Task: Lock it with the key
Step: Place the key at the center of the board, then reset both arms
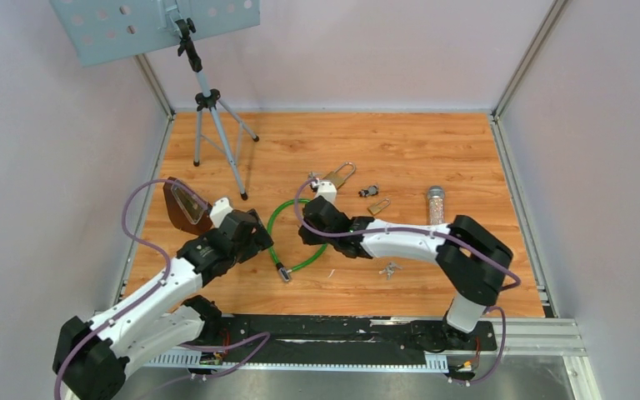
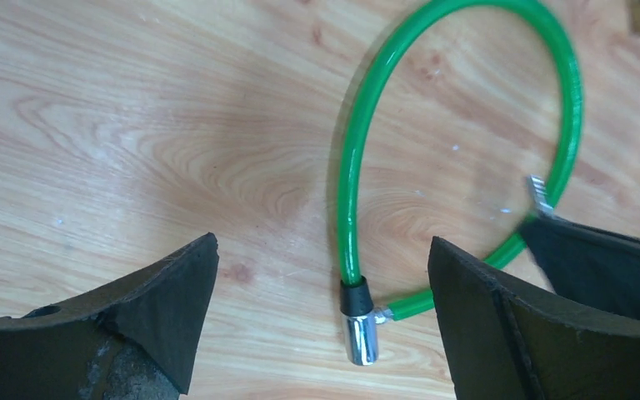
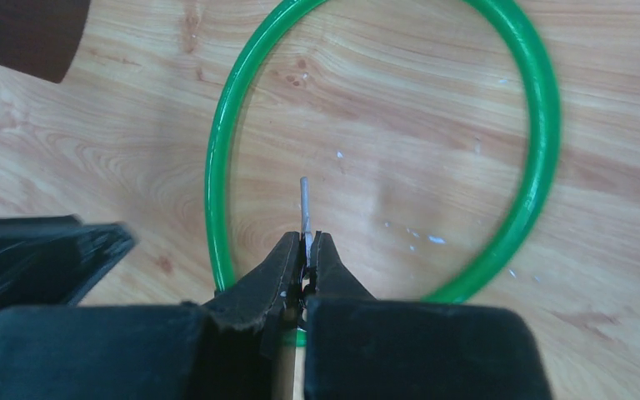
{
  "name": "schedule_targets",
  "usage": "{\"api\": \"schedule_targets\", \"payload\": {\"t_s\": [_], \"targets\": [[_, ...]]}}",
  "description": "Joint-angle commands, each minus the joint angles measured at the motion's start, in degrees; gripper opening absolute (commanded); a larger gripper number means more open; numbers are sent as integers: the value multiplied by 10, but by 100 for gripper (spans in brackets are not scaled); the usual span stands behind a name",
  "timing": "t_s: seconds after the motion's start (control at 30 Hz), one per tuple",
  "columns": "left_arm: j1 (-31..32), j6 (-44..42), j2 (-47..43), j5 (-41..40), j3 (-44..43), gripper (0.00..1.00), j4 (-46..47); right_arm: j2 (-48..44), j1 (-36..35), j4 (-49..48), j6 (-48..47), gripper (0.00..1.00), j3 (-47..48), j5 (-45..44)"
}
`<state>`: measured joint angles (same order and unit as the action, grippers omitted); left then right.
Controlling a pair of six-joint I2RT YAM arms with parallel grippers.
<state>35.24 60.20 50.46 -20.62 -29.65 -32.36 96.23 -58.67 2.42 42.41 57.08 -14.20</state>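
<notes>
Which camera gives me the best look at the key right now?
Right wrist: the key stands edge-on, clamped in the right gripper, above the green cable. Left wrist catches only its blurred tip poking out beside the cable. In the top view the gripper hides it.

You have a wood-grain table (image 1: 433, 142) boxed in by plain pale walls (image 1: 367, 50), with metal posts (image 1: 523, 58) rising at its far corners. At your far left a tripod (image 1: 207, 100) stands on it, carrying a tilted, perforated blue-grey panel (image 1: 117, 29); the light is soft and even
</notes>
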Motion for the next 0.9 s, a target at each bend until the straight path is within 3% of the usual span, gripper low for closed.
{"api": "schedule_targets", "payload": {"t_s": [0.0, 0.13, 0.2, 0.43, 0.53, 0.73, 0.87], "targets": [[-1, 12, -48, -57, -59, 100, -90, 64, 1, 17, 29, 0, 79, -12], [-1, 47, -91, -79, -81, 100, -152, 102, 1, 53, 41, 0, 115, -36], [-1, 21, -113, -71, -91, 100, -162, 115, 1, 69, 42, 2, 131, -41], [-1, -69, -138, -61, -139, 100, -214, 120, 1, 99, 39, 33, 146, -59], [-1, -98, -137, -56, -180, 100, -244, 93, 1, 118, 36, 40, 143, -76], [-1, -152, -124, -55, -288, 100, -337, -63, 2, 190, 22, 60, 87, -162], [-1, -158, -139, -96, -340, 100, -386, -242, 2, 253, 13, 87, 12, -236]]}}
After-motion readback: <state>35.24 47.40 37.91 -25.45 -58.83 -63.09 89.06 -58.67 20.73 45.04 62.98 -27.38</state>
